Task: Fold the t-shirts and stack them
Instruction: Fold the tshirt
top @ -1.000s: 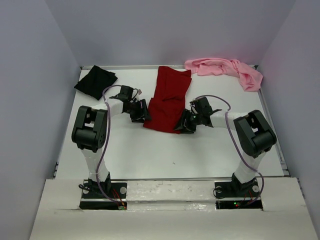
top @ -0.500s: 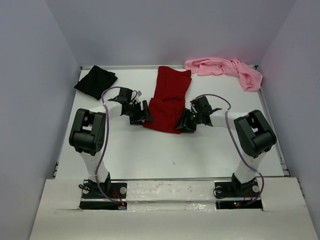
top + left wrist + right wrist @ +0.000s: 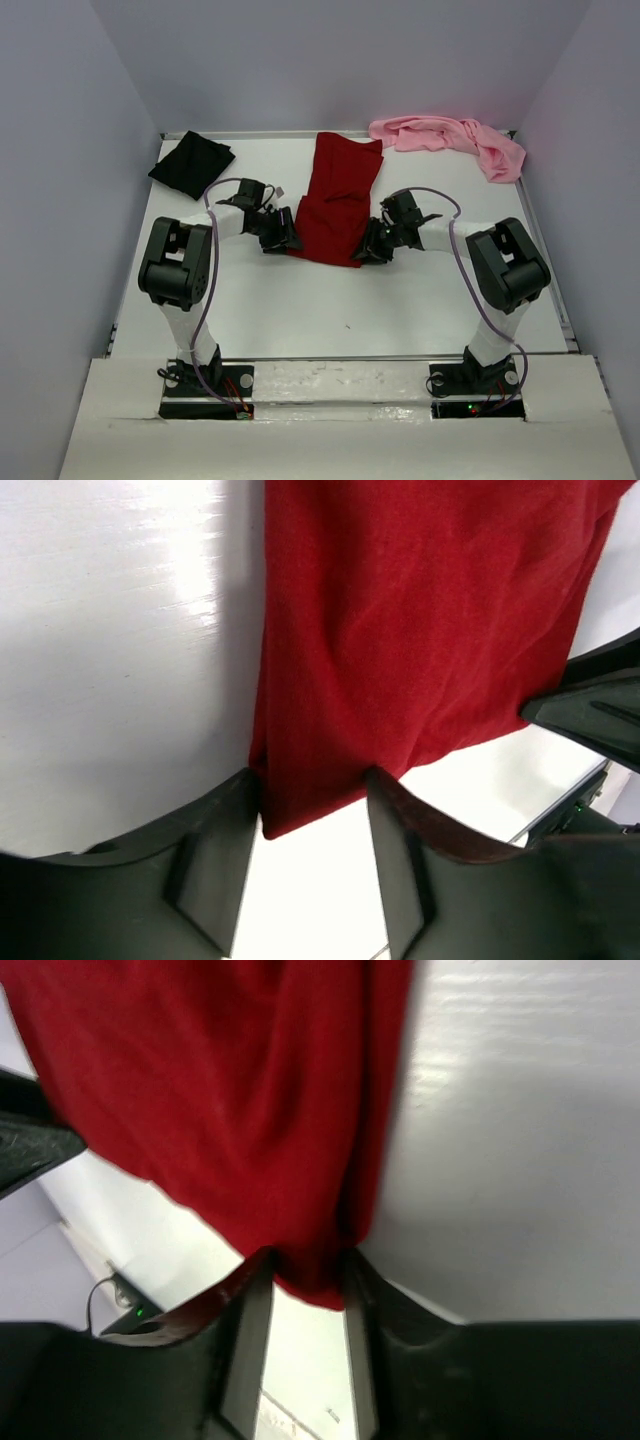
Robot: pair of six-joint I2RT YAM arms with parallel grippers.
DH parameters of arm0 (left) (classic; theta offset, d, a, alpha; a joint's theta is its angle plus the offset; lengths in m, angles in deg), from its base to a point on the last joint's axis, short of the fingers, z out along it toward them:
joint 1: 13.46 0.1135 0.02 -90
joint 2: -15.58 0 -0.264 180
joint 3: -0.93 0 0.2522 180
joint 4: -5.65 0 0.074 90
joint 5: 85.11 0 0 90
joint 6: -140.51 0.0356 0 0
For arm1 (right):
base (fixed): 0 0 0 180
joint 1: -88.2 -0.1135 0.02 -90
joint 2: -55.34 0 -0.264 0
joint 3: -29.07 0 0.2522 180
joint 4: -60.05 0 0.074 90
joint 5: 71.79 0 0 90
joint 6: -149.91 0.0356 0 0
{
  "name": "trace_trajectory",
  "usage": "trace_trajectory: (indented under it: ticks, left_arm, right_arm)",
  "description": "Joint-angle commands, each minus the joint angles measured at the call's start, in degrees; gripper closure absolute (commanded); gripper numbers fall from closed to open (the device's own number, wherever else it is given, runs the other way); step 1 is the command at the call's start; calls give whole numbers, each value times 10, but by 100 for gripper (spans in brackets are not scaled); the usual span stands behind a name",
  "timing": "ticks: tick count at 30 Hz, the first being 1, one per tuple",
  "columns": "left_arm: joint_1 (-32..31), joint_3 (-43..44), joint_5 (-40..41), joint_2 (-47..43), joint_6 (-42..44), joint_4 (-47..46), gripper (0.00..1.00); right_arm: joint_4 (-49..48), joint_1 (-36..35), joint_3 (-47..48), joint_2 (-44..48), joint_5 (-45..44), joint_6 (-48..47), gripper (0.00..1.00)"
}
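Dark red t-shirt (image 3: 338,200) lies on table (image 3: 400,300), centre, lengthwise. Near-left corner sits between left gripper (image 3: 310,785) fingers, half apart; grip uncertain. Right gripper (image 3: 305,1260), jaws narrow, is closing around the bunched near-right corner.

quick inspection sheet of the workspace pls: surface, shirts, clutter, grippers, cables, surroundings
surface: white table, glossy, no stains seen
job's things: dark red t-shirt laid lengthwise at centre; black t-shirt folded at the far left corner; pink t-shirt crumpled along the far right edge; none stacked
clutter: nothing seen
grippers: left gripper open, jaws astride the red shirt's near left corner; right gripper around its near right corner with a narrower gap, grip not confirmed
cables: purple cable looped along the left arm, a second one along the right
surroundings: plain pale walls on three sides
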Motion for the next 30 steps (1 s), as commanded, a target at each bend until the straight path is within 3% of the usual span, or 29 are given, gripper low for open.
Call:
trace_trajectory:
  ticks: [1,3,4,5,8,12,22,30]
  left_arm:
    - [-11,-10,25,41,10,44,44]
    - [-12,-8,24,43,8,44,56]
    - [-14,-6,24,43,8,44,61]
    - [-13,-5,23,43,8,44,65]
    - [-15,-5,22,45,9,44,82]
    - [-16,-5,18,46,12,47,92]
    - [-26,7,14,25,26,102,89]
    - [-75,-48,12,-21,0,135,88]
  right_arm:
    - [28,-5,9,-26,-31,-16,67]
    - [33,-5,13,-31,-31,-16,76]
    - [35,-5,14,-32,-30,-16,87]
    - [37,-5,14,-33,-31,-17,91]
    - [46,-5,15,-31,-35,-22,98]
    - [79,-5,21,-29,-43,-28,100]
    - [252,-5,48,6,-69,-93,100]
    - [342,-5,45,39,-101,-154,100]
